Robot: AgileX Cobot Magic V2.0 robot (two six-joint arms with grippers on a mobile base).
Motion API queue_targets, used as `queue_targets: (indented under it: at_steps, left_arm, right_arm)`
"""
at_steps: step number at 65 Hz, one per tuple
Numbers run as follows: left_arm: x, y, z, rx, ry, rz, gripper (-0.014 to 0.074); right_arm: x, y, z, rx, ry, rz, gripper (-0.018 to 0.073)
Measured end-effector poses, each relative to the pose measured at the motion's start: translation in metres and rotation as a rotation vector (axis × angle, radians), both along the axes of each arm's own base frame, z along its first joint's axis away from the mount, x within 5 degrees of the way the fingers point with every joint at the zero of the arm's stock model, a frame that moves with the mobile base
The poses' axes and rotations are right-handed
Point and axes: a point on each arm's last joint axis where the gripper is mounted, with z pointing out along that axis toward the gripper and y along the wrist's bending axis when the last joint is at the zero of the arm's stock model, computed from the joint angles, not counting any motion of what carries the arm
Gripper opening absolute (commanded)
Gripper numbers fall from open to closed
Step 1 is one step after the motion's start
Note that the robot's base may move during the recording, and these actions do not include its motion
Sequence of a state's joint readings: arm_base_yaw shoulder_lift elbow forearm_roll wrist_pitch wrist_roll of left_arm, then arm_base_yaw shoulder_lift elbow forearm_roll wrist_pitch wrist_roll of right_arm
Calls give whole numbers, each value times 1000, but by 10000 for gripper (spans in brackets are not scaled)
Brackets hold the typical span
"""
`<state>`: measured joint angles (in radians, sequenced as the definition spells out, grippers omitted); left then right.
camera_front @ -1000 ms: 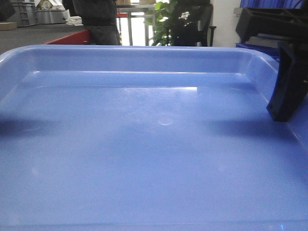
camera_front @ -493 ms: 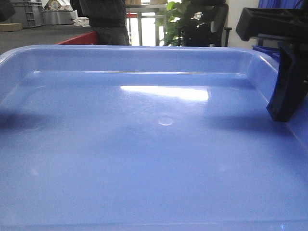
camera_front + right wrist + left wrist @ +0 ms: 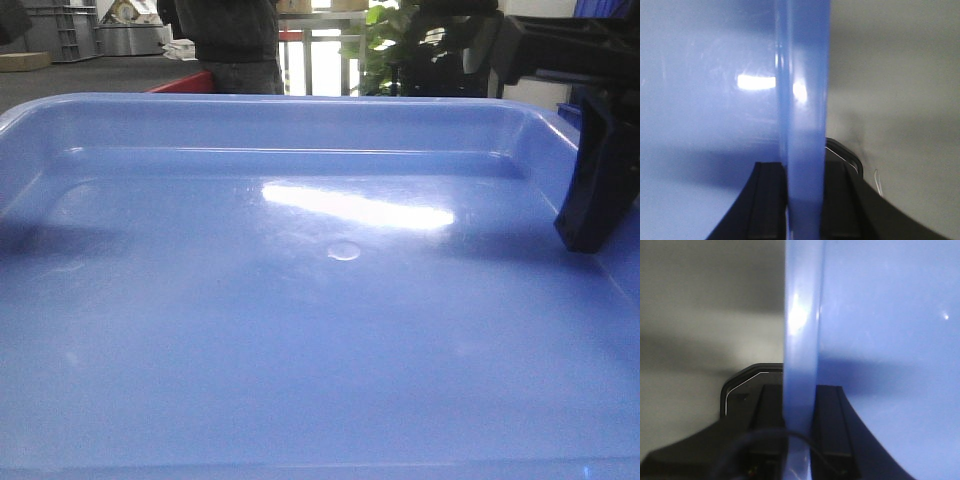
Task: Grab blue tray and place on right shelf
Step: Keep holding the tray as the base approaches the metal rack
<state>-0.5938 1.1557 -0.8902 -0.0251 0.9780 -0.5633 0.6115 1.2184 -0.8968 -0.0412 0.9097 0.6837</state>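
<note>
My two arms reach forward, one at each side of the blue tray, wrists turned so that each camera looks straight along a side rim. In the front view the tray fills nearly everything: its floor lies about level, its far wall runs across the top, and the small round mark sits at the middle with a strip of glare just behind it.

My left jaws are narrow and clamped on the tray's left rim. One black finger presses the outer face, and the other finger lies inside against the tray wall. The rim runs straight up between them, and a dark cable curves across below.

My right jaws hold the opposite rim the same way: the inner finger is on the tray's blue inside, and the outer finger is on the far face. From the front, that inner finger hangs down over the right edge and throws a shadow on the tray floor, with the arm's black body above it.

Outside both rims the wrist cameras show only blurred grey, so I cannot tell what lies underneath.

Beyond the far wall stand a person in dark clothes and a green plant.
</note>
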Motion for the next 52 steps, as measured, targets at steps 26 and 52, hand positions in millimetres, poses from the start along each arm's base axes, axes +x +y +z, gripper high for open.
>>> queue_targets:
  at_steps: [26, 52]
  left_arm:
    - [0, 0, 0, 1, 2, 0, -48]
    - [0, 0, 0, 1, 2, 0, -48]
  right_arm:
    - [0, 0, 0, 1, -1, 0, 161]
    - [0, 0, 0, 2, -3, 0, 161]
